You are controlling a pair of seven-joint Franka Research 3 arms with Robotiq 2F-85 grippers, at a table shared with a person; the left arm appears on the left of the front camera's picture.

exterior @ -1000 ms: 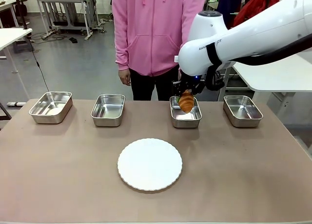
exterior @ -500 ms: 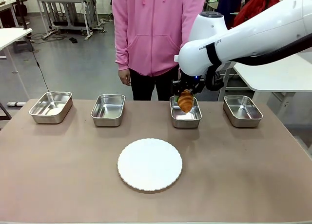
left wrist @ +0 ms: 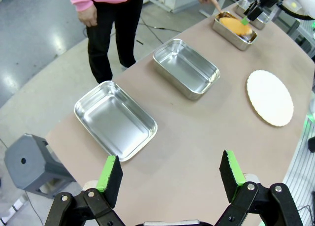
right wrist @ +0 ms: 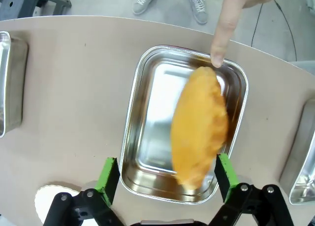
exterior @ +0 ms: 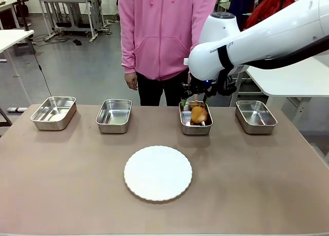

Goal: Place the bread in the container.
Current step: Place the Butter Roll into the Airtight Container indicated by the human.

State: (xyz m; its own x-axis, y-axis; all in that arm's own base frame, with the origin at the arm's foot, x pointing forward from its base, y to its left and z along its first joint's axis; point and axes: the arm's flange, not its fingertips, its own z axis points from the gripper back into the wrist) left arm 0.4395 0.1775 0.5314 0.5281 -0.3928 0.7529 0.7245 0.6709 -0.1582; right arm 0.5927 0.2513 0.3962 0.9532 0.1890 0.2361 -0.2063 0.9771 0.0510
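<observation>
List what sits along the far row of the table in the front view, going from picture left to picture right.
Empty steel tray → second empty steel tray → container with the bread in it, the right gripper open just above → fourth steel tray.

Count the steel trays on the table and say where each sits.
4, in a row along the far edge: far left, left of middle, right of middle holding the bread, far right.

Shiny steel container (right wrist: 142, 108), blurred golden bread (right wrist: 199, 127), matt brown table (exterior: 257, 184), matt white plate (exterior: 158, 173).
</observation>
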